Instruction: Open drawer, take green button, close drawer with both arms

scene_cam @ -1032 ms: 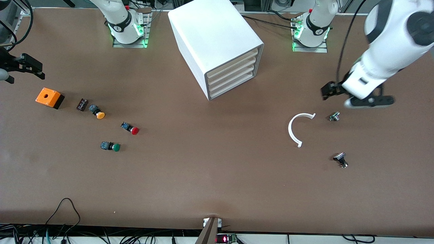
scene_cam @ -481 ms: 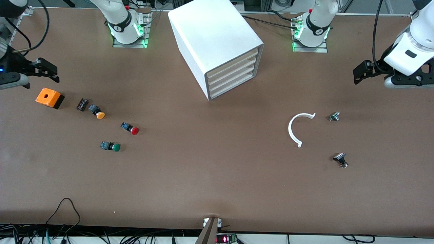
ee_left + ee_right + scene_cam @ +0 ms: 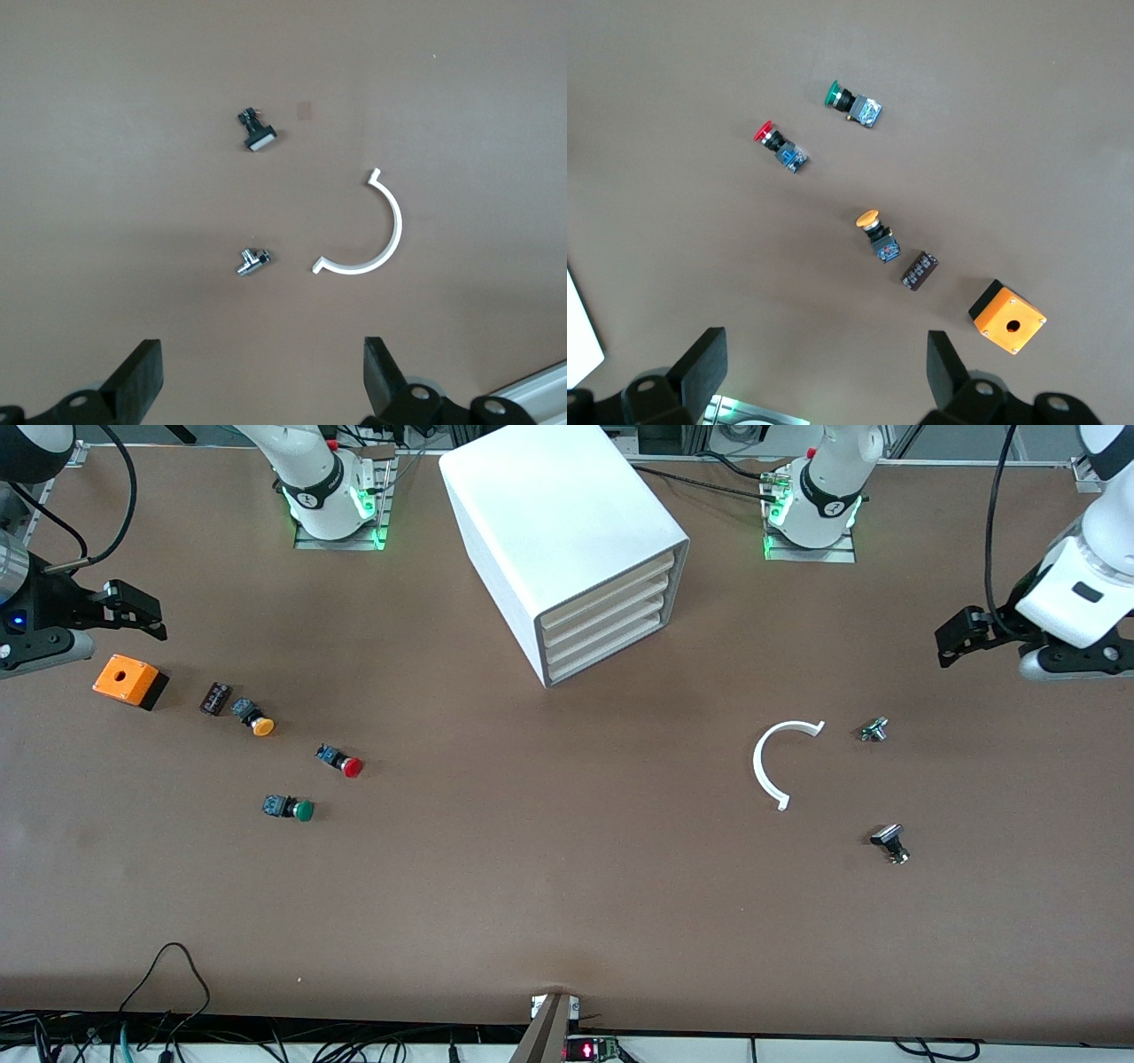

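Observation:
The white box cabinet [image 3: 567,531] stands at the middle of the table between the two arm bases. All its cream drawers are pushed in, including the lowest drawer [image 3: 604,657]. The green-capped button [image 3: 291,808] [image 3: 852,102] lies on its side on the bare table toward the right arm's end. My right gripper [image 3: 133,613] [image 3: 824,347] hangs open and empty above the orange box, well apart from the button. My left gripper [image 3: 959,638] [image 3: 261,354] hangs open and empty over the left arm's end of the table.
An orange box [image 3: 130,680], a small dark block [image 3: 214,698], a yellow-capped button [image 3: 255,720] and a red-capped button [image 3: 342,762] lie near the green one. A white C-shaped piece [image 3: 778,766] and two small metal parts [image 3: 873,730] [image 3: 891,843] lie toward the left arm's end.
The left arm has swung away from the small metal part toward its end of the table. The right gripper has come in over the table toward the orange box. Both stayed open.

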Action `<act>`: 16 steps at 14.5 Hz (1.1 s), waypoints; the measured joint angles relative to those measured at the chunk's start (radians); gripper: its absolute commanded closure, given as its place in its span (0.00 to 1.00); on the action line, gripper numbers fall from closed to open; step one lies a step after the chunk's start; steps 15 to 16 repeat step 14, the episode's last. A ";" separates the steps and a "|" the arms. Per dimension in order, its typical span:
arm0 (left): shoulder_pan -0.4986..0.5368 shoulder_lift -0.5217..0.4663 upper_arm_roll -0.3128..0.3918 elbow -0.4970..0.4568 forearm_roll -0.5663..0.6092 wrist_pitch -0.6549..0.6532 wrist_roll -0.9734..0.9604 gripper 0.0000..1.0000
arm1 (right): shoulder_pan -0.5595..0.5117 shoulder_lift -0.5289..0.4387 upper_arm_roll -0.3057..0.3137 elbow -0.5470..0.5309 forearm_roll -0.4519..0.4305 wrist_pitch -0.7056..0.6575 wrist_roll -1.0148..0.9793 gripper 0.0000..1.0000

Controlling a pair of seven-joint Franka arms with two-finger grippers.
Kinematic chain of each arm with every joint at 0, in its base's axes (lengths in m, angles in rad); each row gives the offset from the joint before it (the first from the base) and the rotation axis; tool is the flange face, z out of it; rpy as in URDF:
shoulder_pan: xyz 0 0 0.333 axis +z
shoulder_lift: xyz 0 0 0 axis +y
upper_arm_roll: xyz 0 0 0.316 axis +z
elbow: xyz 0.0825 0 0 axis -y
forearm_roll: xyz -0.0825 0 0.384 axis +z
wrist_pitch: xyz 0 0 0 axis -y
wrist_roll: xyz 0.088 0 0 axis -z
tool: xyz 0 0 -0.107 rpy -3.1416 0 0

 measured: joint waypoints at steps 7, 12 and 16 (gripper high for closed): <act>0.003 0.000 -0.010 0.023 -0.001 0.000 -0.025 0.00 | -0.001 -0.063 -0.020 -0.053 0.000 0.032 0.000 0.00; 0.003 0.000 -0.016 0.024 -0.001 0.000 -0.026 0.00 | 0.000 -0.040 -0.025 -0.065 0.000 0.038 0.000 0.00; 0.003 0.000 -0.017 0.024 -0.001 0.000 -0.029 0.00 | 0.000 -0.036 -0.025 -0.065 0.000 0.039 0.000 0.00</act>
